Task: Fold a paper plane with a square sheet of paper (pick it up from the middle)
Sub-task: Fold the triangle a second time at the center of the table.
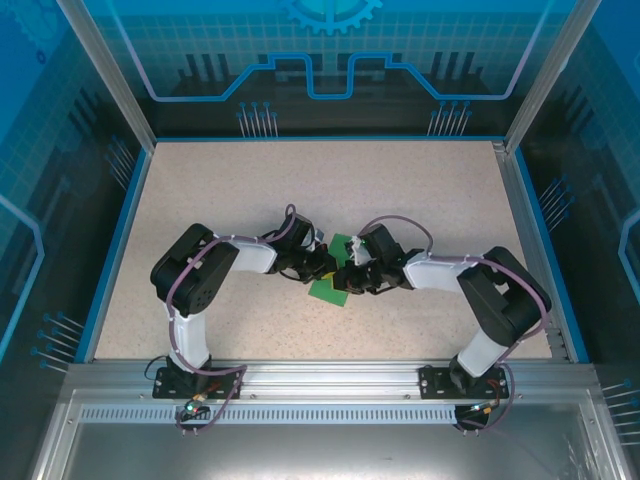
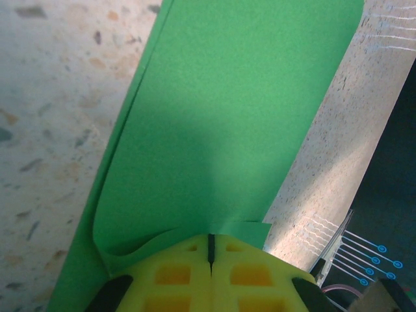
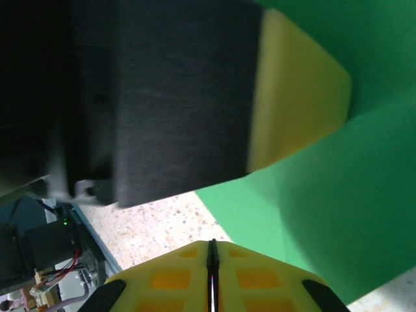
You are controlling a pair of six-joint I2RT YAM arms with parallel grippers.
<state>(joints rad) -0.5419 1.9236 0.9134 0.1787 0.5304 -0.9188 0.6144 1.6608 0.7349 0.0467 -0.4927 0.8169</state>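
Two robot arms meet at the middle of a speckled beige table edged in blue, inside a booth of tinted blue walls. The walls are printed with pale circuit lines, and part of a gear shows on the back panel. A bare aluminium rail runs along the near edge, where both arm bases are bolted.

Between the two wrists lies the green sheet of paper, near the centre of the table. It is already doubled over, with one long folded edge seen from the left wrist.

The left gripper has its yellow fingers pressed together, leaving only a thin dark seam between them. The tips are against the paper, and a lip of the sheet curls up around them. Whether any paper is nipped in the seam cannot be told.

The right gripper is slightly open. Its tips are at the sheet's edge, just above the bare table — no paper shows between them. From the right wrist, the left arm's dark finger with its yellow tip shows close by, resting against the green sheet.
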